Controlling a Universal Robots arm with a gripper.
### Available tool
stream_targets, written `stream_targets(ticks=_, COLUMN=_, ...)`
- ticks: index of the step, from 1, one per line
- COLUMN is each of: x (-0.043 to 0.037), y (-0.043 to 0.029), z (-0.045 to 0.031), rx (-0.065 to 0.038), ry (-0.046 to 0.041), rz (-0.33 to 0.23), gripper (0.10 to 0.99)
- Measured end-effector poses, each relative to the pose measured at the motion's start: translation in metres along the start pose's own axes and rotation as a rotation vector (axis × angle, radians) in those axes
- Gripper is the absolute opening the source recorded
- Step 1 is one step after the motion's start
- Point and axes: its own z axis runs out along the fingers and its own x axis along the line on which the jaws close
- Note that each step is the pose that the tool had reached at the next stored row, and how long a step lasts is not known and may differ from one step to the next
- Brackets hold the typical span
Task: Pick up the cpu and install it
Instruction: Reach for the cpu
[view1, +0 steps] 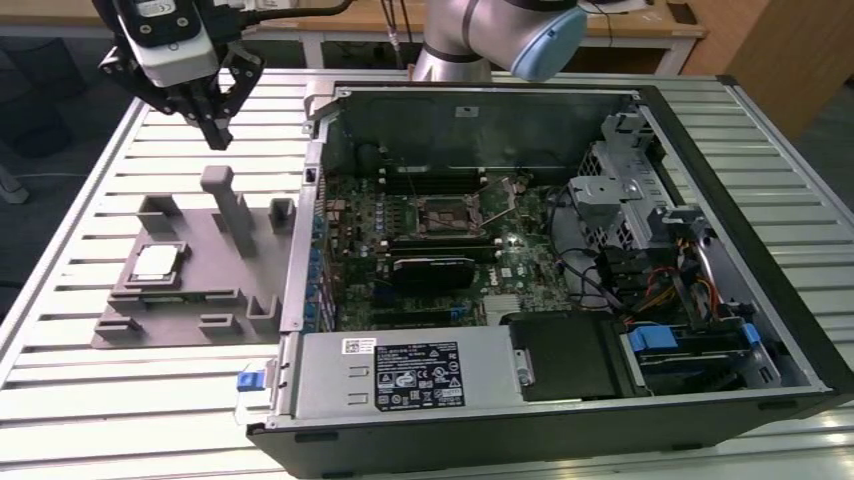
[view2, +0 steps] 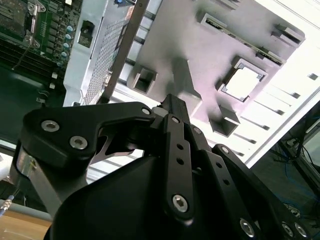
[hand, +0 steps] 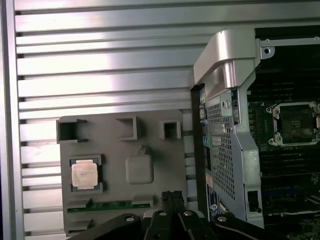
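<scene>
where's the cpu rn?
The cpu lies in a recess of the grey tray, at the exterior view's left of the open computer case. The gripper hangs above the tray, apart from it.

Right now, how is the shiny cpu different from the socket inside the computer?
The cpu is pale silver on top; the socket is dark with a metal frame around it. The cpu lies in a pocket of the grey tray, outside the case; the socket sits inside the case. Both are square and lie flat.
</scene>
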Motion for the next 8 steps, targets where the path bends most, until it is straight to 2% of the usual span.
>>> stream_targets(ticks=8, x=0.0116, y=-0.0011, z=0.0054, rx=0.0, ry=0.0, rz=0.003, gripper=0.106)
